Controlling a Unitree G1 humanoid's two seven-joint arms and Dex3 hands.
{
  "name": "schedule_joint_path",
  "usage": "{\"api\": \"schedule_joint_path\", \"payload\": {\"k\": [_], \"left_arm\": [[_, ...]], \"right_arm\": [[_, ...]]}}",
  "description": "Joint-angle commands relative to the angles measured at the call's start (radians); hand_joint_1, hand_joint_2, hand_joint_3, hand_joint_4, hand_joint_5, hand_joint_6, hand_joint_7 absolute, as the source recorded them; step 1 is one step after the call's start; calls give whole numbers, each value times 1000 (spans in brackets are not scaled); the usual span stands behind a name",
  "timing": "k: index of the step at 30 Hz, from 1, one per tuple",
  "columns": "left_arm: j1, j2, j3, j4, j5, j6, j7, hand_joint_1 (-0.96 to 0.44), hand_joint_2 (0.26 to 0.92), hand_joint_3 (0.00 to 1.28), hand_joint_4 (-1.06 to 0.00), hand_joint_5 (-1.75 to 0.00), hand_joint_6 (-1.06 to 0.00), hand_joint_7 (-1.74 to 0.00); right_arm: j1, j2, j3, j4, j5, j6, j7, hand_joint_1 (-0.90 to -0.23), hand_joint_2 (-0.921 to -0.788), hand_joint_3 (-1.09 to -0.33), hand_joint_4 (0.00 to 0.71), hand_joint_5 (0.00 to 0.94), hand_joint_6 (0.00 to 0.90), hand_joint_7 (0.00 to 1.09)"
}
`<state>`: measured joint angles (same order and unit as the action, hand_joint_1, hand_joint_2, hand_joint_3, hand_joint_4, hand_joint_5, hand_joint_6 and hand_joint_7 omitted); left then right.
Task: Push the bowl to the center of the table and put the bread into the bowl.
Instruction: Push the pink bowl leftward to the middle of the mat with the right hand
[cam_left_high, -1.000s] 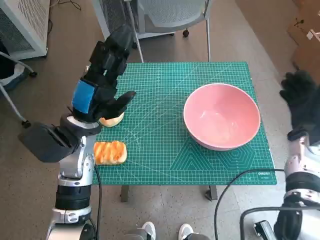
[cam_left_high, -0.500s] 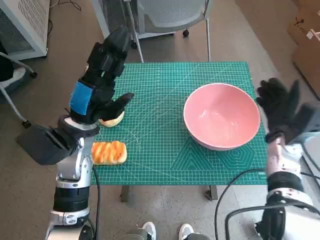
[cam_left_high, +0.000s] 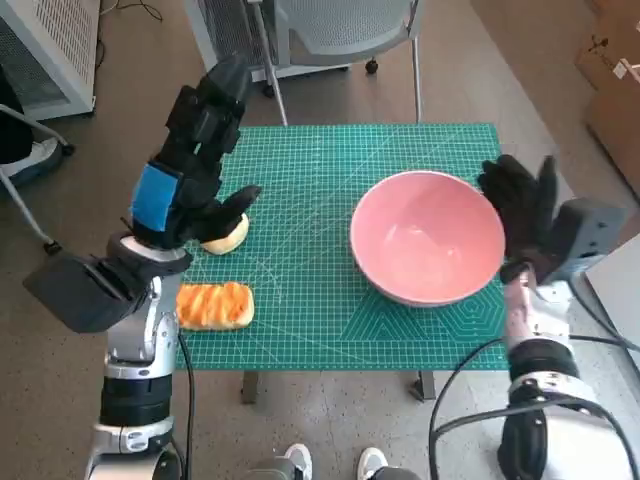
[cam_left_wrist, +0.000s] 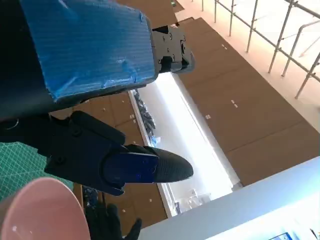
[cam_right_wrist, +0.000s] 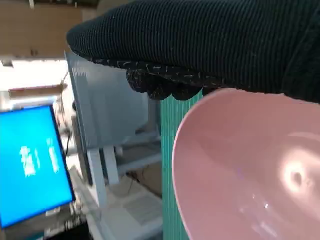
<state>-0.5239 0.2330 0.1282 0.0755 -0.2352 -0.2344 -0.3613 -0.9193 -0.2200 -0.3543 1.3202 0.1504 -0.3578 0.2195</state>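
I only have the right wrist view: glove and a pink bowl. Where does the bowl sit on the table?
Observer: The pink bowl sits right of the green mat's middle, nearer the right edge.
Operator: Is my right hand against it?
Observer: The right hand is at the bowl's right rim, fingers spread; whether it touches, I cannot tell.
Operator: Where's the bread?
Observer: A striped bread lies near the mat's front left corner; a round bun lies just behind it.
Operator: And the left hand?
Observer: The left hand hovers over the bun, holding nothing.
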Motion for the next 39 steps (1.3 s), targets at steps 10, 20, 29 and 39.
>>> {"api": "schedule_joint_path", "payload": {"k": [10,20,29,39], "left_arm": [[34,20,13,-50,17,9,26,-573,914,323,-55,-12,1,-434],[52,21,14,-69,36,4,44,-589,918,314,-60,-14,1,-441],[66,21,18,-77,41,6,54,-598,921,304,-63,-16,1,-442],[86,22,21,-97,49,7,69,-613,921,297,-72,-20,1,-445]], "right_arm": [[-35,75,28,7,-30,9,-15,-560,-921,-867,348,11,445,7],[-73,122,27,6,-23,29,-19,-510,-921,-908,339,3,436,2],[-105,156,36,7,-28,42,-8,-528,-921,-923,311,0,436,3],[-125,168,63,9,-55,42,4,-545,-921,-904,298,2,436,3]]}}
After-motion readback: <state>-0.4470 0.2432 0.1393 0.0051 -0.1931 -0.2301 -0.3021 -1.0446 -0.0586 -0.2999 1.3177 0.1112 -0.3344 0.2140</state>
